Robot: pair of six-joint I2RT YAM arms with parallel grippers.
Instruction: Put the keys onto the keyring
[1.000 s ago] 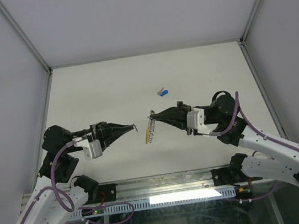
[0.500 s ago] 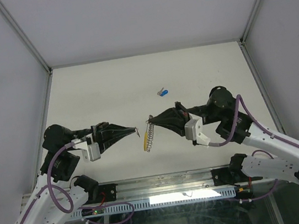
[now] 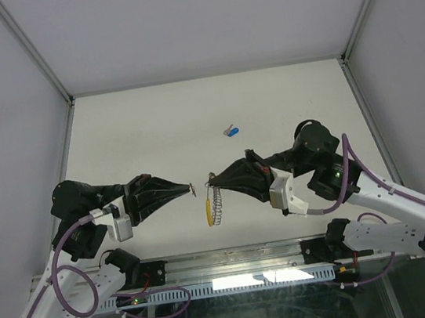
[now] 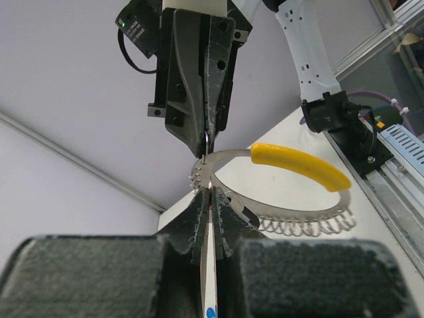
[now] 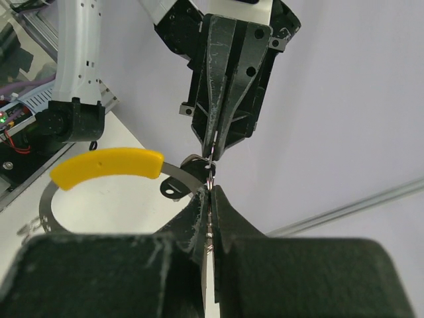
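Observation:
My left gripper [image 3: 190,186] is shut on a thin silver key [image 4: 209,265], seen edge-on between its fingers in the left wrist view [image 4: 209,192]. My right gripper [image 3: 211,179] is shut on the keyring [image 3: 215,202], which hangs below its tips above the table. The ring's silver band [image 4: 228,154], yellow segment [image 4: 299,165] and coiled part [image 4: 305,225] show in the left wrist view. In the right wrist view my right gripper [image 5: 211,189] holds the band [image 5: 179,173] beside the yellow segment [image 5: 106,165]. The two gripper tips almost touch, tip to tip. A blue-headed key [image 3: 231,132] lies on the table beyond them.
The white table [image 3: 137,130] is walled by pale panels on three sides, with metal frame posts [image 3: 31,50] at the back corners. A cable tray [image 3: 238,282] runs along the near edge between the arm bases.
My right gripper has come up and toward the near edge with the keyring. My left gripper has shifted slightly. The gap between the two tips has narrowed.

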